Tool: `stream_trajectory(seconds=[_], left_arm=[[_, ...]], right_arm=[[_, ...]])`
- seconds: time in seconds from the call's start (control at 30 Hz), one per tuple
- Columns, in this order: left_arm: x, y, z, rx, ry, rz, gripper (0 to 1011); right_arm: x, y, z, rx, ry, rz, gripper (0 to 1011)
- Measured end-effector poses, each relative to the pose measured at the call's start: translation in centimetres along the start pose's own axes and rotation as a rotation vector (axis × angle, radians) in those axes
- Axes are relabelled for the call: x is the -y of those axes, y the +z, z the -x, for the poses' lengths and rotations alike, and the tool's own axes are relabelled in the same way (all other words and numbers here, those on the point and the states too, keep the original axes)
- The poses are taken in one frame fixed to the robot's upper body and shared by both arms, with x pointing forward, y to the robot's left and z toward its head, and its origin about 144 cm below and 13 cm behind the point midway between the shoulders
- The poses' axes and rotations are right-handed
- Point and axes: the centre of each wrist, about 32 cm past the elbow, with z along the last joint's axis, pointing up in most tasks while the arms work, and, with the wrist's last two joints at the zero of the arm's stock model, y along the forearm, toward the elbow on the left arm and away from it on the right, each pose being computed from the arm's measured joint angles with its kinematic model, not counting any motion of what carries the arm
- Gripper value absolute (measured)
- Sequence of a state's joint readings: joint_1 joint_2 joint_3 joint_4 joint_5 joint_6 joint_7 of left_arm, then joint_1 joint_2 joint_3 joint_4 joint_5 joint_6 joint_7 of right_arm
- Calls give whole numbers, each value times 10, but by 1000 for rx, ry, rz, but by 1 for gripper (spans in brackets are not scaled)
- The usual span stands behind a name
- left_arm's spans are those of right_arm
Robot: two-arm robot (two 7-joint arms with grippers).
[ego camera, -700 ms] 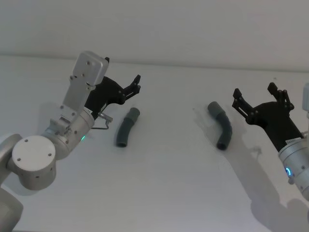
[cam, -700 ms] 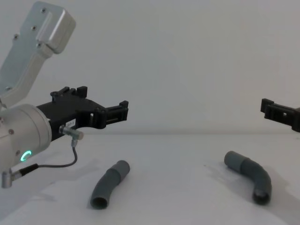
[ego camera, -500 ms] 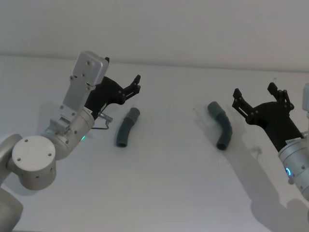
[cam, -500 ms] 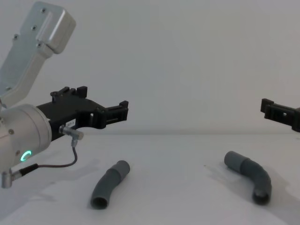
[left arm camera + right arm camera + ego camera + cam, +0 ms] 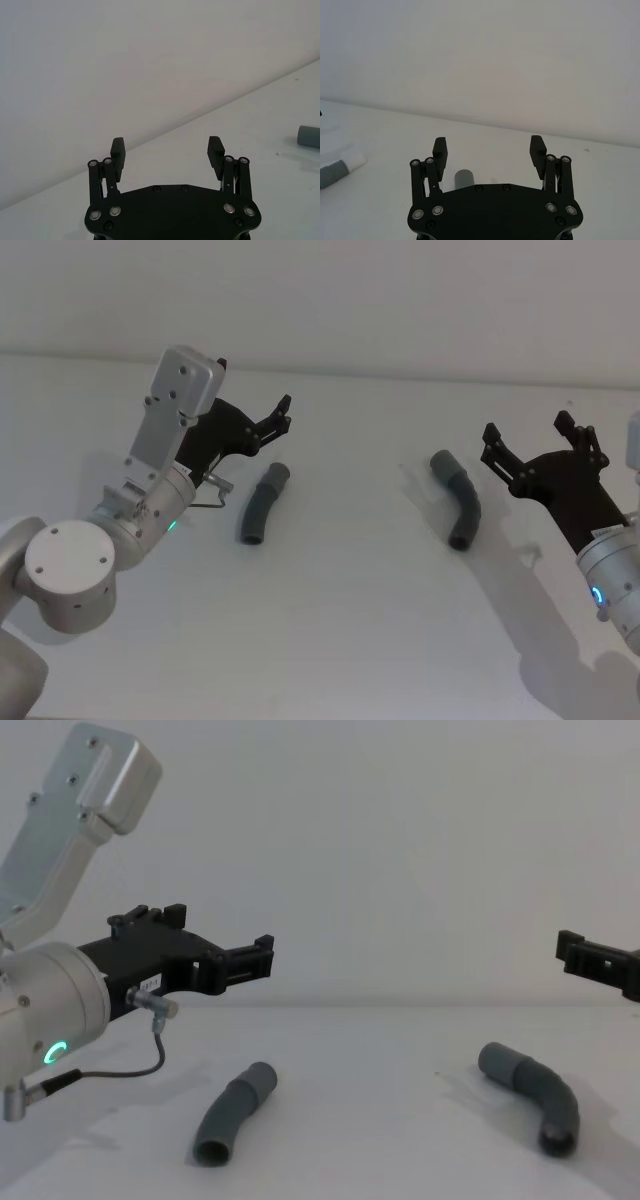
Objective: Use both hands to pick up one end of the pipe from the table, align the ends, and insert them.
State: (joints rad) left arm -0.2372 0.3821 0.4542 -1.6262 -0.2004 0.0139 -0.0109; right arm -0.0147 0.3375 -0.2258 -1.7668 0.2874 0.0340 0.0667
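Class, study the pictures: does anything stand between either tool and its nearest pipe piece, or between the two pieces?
Nothing visible does. The left tool hangs open near the left pipe piece. The right tool hangs open near the right pipe piece. Between the pieces there is just table surface.

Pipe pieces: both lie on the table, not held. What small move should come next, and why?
Probably lower each open hand to its nearest piece: the left hand to the left piece, the right hand to the right piece. Both pieces lie apart on the table, and neither is held.
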Motion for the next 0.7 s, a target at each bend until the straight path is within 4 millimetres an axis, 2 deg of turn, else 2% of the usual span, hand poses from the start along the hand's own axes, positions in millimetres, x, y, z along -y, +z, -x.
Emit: stream_trajectory(seconds=[0.7], left_arm=[[0, 0, 0, 0, 0, 0, 1000]], right_arm=[[0, 0, 0, 0, 0, 0, 1000]])
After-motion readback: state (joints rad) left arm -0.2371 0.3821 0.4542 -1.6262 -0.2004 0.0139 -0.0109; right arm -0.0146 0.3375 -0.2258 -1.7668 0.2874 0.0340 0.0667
